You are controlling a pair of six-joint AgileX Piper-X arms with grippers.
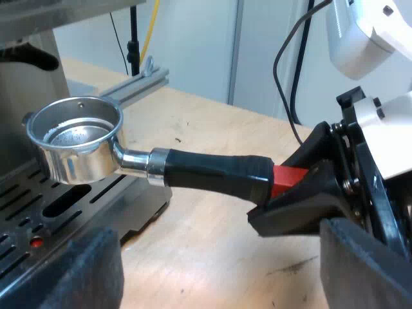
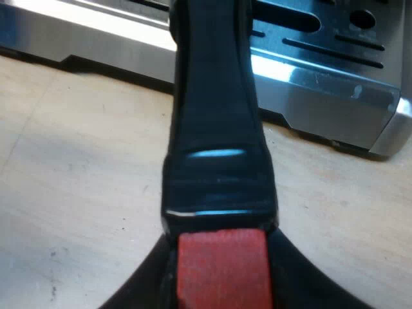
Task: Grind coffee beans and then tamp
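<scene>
The metal holder (image 1: 77, 138) hangs in the air over the espresso machine's drip tray (image 1: 38, 206), its basket facing up and showing a bare metal bottom with pale traces. Its dark handle (image 1: 212, 174) runs out to the red end (image 1: 288, 180), where my right gripper (image 1: 302, 193) clamps it. In the right wrist view the handle (image 2: 215, 129) and red end (image 2: 222, 267) sit between my right gripper's (image 2: 222, 283) black fingers, which are shut on it. My left gripper (image 1: 219, 277) stands open below the handle, holding nothing.
The machine's steel front edge and slotted drip tray (image 2: 322, 58) lie just past the handle. The wooden table (image 2: 77, 193) spreads beneath. A metal rail (image 1: 138, 84) and black cables stand beyond the holder near the wall.
</scene>
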